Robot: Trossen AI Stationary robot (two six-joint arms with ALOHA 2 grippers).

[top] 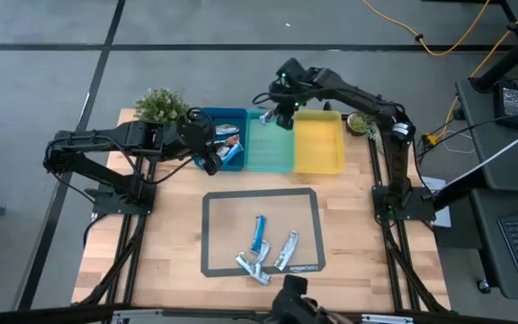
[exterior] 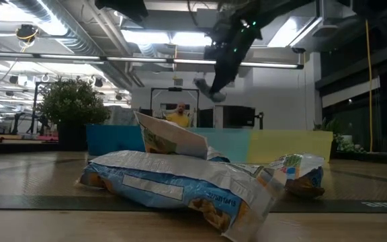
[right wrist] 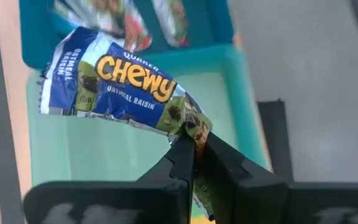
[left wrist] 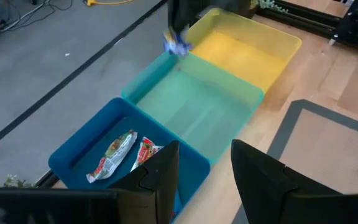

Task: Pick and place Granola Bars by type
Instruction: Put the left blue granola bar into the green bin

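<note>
My right gripper (top: pixel 281 115) hangs above the far part of the teal bin (top: pixel 270 148), shut on a blue-and-white granola bar (right wrist: pixel 117 81). My left gripper (left wrist: pixel 205 180) is open and empty, above the near edge of the blue bin (left wrist: pixel 73 155). Two red/green multicoloured bars (left wrist: pixel 112 155) (left wrist: pixel 148 151) lie flat on the blue bin's floor. On the dark-framed mat (top: pixel 207 234) lie a blue-and-white bar (top: pixel 259 234) and silver bars (top: pixel 287 250) (top: pixel 252 265). These fill the low view's foreground (exterior: pixel 180 181). My right gripper pinches the blue-and-white bar by one crimped end (right wrist: pixel 194 132) between its two shut fingers (right wrist: pixel 182 155), coming from above. The bar is lifted clear over the teal bin (right wrist: pixel 123 155), and the rest of the wrapper sticks out sideways beyond the fingertips.
Blue, teal and yellow bins (top: pixel 319 144) stand side by side along the table's far edge. A potted plant (top: pixel 161 106) sits at the far left corner and a smaller one (top: pixel 361 123) at the far right. Bare wood surrounds the mat. A person (exterior: pixel 179 115) shows in the room behind.
</note>
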